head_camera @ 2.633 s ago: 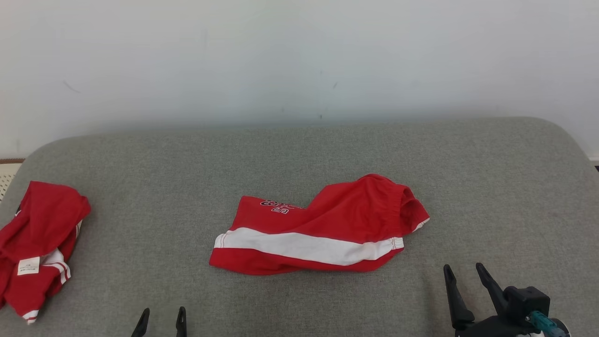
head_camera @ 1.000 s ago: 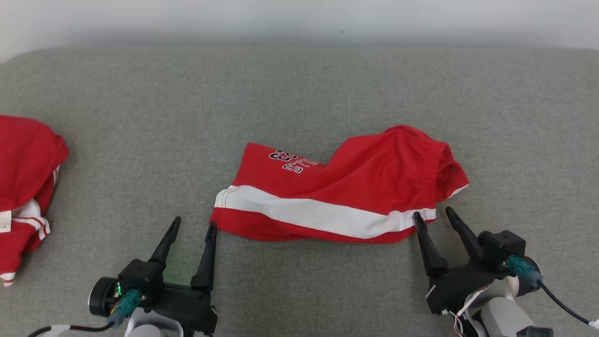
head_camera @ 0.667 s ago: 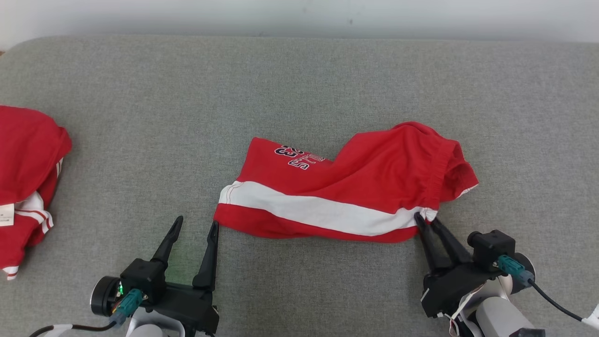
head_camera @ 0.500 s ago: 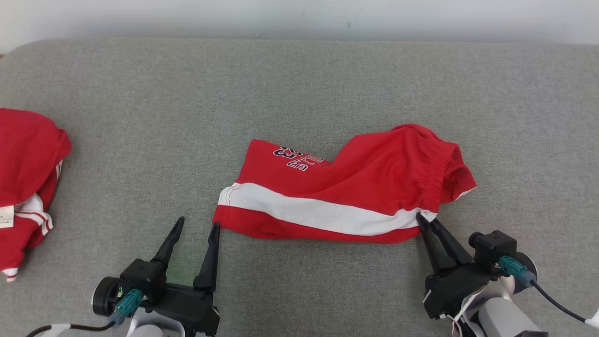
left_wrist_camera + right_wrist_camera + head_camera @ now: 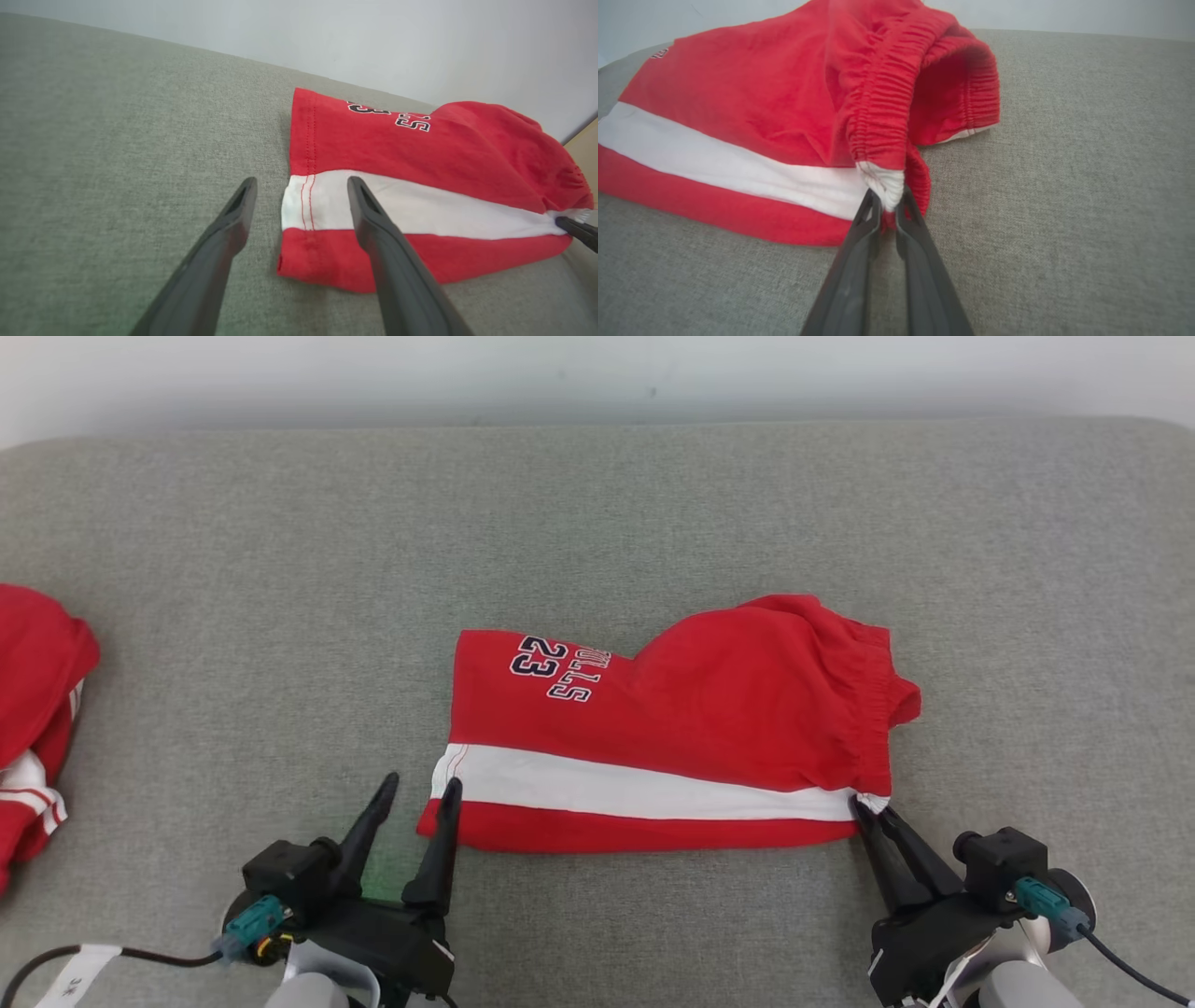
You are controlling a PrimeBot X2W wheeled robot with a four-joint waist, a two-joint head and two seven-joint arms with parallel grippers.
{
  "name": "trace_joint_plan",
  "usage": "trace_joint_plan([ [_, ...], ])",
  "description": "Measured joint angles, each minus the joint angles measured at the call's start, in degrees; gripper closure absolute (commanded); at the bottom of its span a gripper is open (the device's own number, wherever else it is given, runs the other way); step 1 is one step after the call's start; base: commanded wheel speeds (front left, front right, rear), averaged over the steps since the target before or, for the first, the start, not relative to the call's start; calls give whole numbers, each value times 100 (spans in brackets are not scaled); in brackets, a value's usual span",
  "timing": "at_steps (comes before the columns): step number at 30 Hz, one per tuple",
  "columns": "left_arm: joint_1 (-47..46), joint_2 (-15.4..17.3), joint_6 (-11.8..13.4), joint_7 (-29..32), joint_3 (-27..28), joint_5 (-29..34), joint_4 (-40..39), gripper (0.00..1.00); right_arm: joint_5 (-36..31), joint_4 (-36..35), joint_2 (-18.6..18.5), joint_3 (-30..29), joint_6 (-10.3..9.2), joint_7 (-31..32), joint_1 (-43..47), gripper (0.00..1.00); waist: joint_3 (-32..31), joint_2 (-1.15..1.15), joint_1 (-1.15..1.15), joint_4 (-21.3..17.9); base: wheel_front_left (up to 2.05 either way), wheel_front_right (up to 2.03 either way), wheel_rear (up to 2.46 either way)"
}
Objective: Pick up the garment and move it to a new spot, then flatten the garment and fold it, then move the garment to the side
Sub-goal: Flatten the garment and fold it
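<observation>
Your right gripper (image 5: pixel 870 808) is clamped on the waistband corner of the red shorts (image 5: pixel 691 719) lying on the grey cushion (image 5: pixel 233 616), your left gripper (image 5: pixel 417 788) gapes wide over their hem, and another red garment (image 5: pixel 33 700) lies well apart at the left.

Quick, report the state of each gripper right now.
Left gripper: open, holding nothing, fingers straddling the hem edge of the red shorts.
Right gripper: shut on the waistband corner of the red shorts.

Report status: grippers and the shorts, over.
Right gripper shut on the shorts at the waistband corner. Left gripper open, straddling the hem corner, not gripping. Shorts rumpled on the grey cushion. Another red garment far left, apart.
</observation>
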Motion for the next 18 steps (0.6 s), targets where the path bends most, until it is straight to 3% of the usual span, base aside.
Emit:
trace_joint_plan([
  [10,-395,30,-36,-1,-570,-682,745,0,3,21,68,80,0,0,-59,100,17,0,0,-111,0,0,0],
  [18,-732,96,-36,-1,-559,-850,1195,0,14,10,110,109,0,0,-112,100,57,0,0,-163,0,0,0],
])
